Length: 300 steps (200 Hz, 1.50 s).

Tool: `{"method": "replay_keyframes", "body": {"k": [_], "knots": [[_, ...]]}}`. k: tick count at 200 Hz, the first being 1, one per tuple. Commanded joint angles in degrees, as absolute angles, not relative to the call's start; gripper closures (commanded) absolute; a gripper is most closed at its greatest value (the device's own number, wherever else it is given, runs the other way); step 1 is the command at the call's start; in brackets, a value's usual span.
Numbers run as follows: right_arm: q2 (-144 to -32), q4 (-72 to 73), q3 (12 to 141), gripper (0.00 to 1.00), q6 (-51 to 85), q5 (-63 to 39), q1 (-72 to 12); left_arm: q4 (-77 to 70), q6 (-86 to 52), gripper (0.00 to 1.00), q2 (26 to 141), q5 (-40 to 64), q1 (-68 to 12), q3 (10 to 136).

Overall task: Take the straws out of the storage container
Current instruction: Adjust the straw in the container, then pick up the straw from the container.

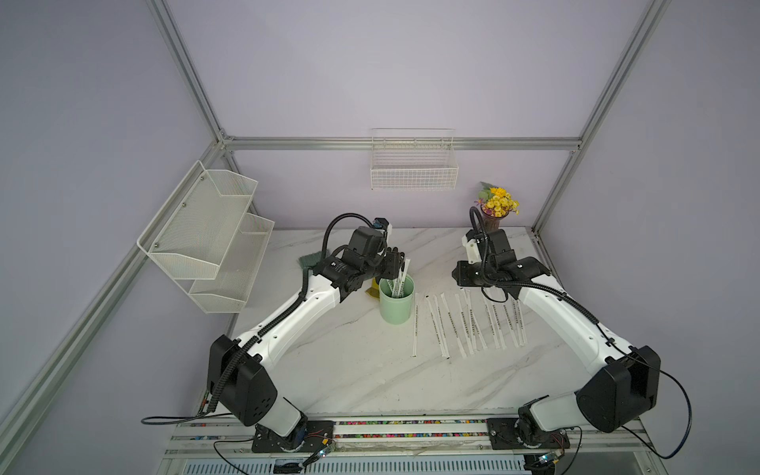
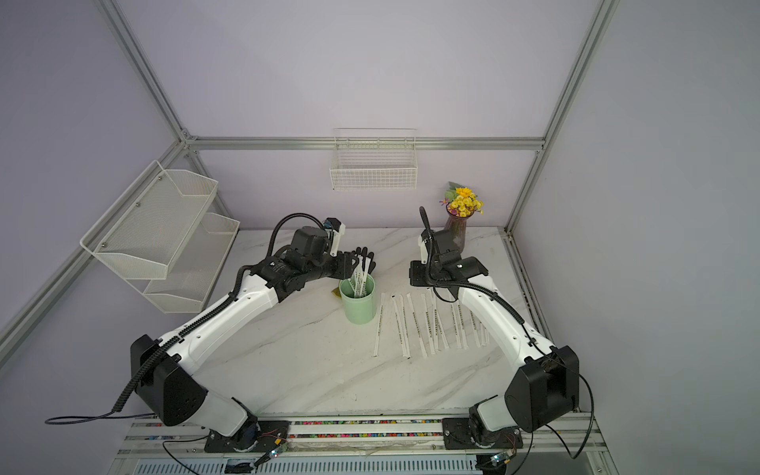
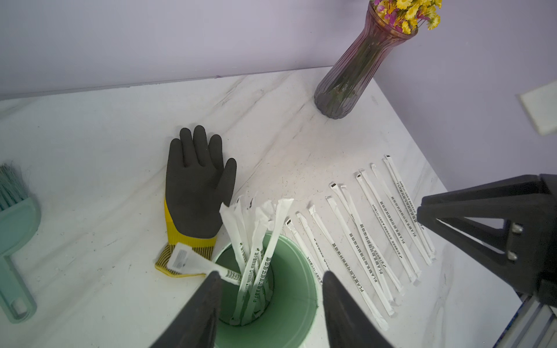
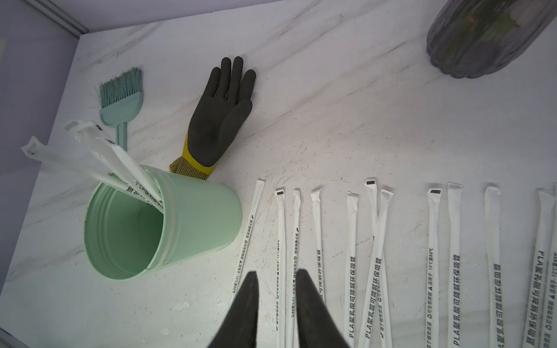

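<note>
Mint cup (image 3: 301, 271), straws (image 3: 280, 217) half hidden inside, maybe six

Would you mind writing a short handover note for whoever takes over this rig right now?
Left gripper: open, empty, over the mouth of the mint-green cylindrical cup.
Right gripper: jaws slightly apart, empty, above the laid-out row.
Done: roughly a dozen white paper-wrapped straws lie side by side on the marble table, on the cup's right-arm side.
Left to do: a handful of remaining straws stand in the cup; lift them out and lay them with the rest.
</note>
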<state>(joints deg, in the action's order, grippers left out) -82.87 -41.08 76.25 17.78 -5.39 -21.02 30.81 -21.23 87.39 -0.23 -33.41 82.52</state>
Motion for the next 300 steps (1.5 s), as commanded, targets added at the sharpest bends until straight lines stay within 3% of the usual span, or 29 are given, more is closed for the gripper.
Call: {"method": "replay_keyframes", "body": {"k": [1, 41, 61, 72, 78, 82, 171, 266, 300], "knots": [[-83.0, -38.6, 76.0, 0.70, 19.0, -4.7, -22.0, 32.9, -19.7, 0.39, 86.5, -0.5, -33.3, 81.2], [-83.8, -38.3, 75.9, 0.64, 18.9, -5.3, -22.7, 32.9, -19.2, 0.30, 88.8, 0.5, -33.3, 79.6], [-84.3, -38.4, 76.2, 0.52, 18.8, -5.3, -22.9, 33.0, -19.3, 0.30, 90.5, 0.9, -33.3, 80.3], [-84.5, -38.6, 76.5, 0.36, 18.7, -5.2, -23.0, 33.0, -19.4, 0.30, 91.2, 1.1, -33.3, 80.9], [-84.6, -38.7, 76.5, 0.07, 18.7, -5.2, -23.0, 33.0, -19.5, 0.30, 91.6, 1.2, -33.3, 81.2], [-84.7, -38.7, 76.7, 0.03, 18.7, -5.1, -23.1, 33.0, -19.5, 0.30, 91.8, 1.2, -33.3, 81.4], [-84.9, -39.2, 76.7, 0.03, 19.3, -3.4, -23.2, 34.9, -19.7, 0.47, 95.3, 1.3, -33.4, 86.1], [-86.0, -39.4, 77.8, 0.03, 19.4, -3.4, -23.1, 37.2, -19.3, 0.53, 101.2, 2.1, -33.6, 90.6], [-86.3, -39.8, 77.8, 0.03, 19.2, -3.1, -23.1, 37.9, -19.3, 0.60, 102.5, 2.4, -33.6, 92.1]]}}
